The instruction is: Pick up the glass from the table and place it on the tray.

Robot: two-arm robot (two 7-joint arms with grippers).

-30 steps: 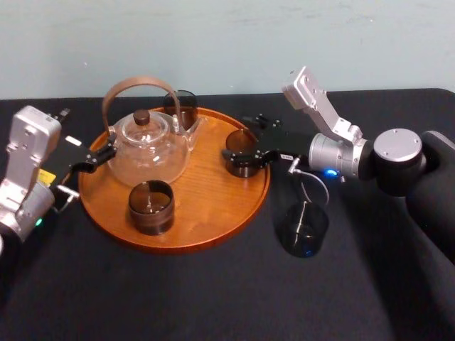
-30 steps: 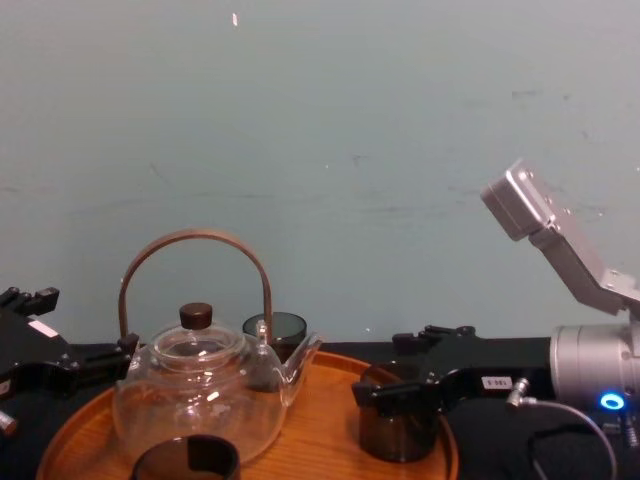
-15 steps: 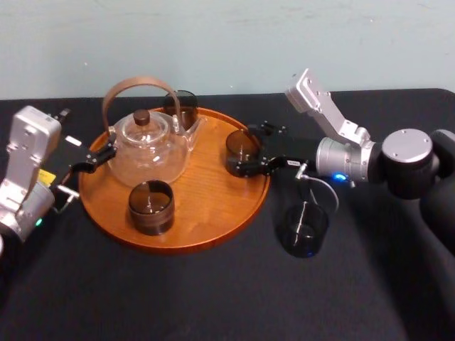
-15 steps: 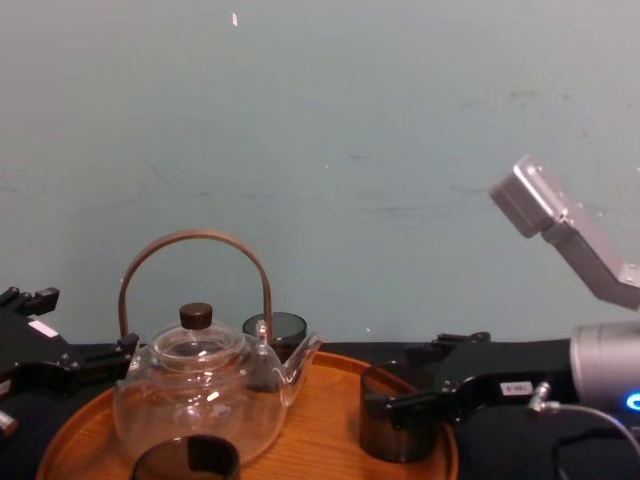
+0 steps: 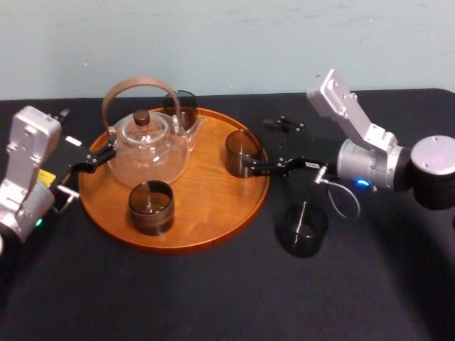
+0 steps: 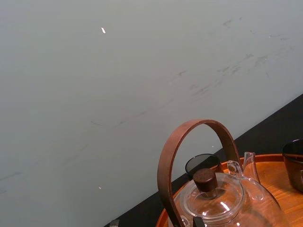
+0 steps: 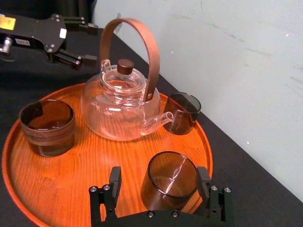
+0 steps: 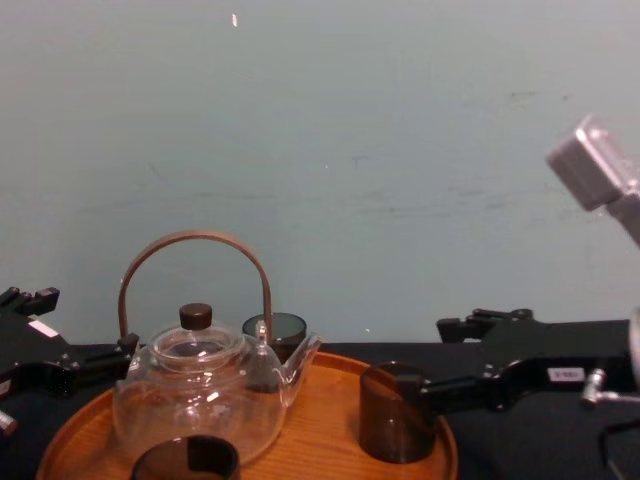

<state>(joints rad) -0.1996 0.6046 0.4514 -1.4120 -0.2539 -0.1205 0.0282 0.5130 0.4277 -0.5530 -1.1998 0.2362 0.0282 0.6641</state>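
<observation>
Black cloth is covering the counter (image 5: 178, 298), where the right gripper (image 5: 257, 145) is hovering with jaws spread apart, flanking the smoky cylindrical glass (image 5: 240, 150) standing just inside the right rim of the round orange-brown wooden tray (image 5: 206, 213). The left gripper (image 5: 91, 160) is idling at the tray's left rim, jaws also apart. A second smoky glass (image 5: 302, 229) is sitting on the cloth just right of the tray. Any sideways swing is risking a toppled glass at that low rim; free room is lying right of the tray, narrowed by the second glass.
</observation>
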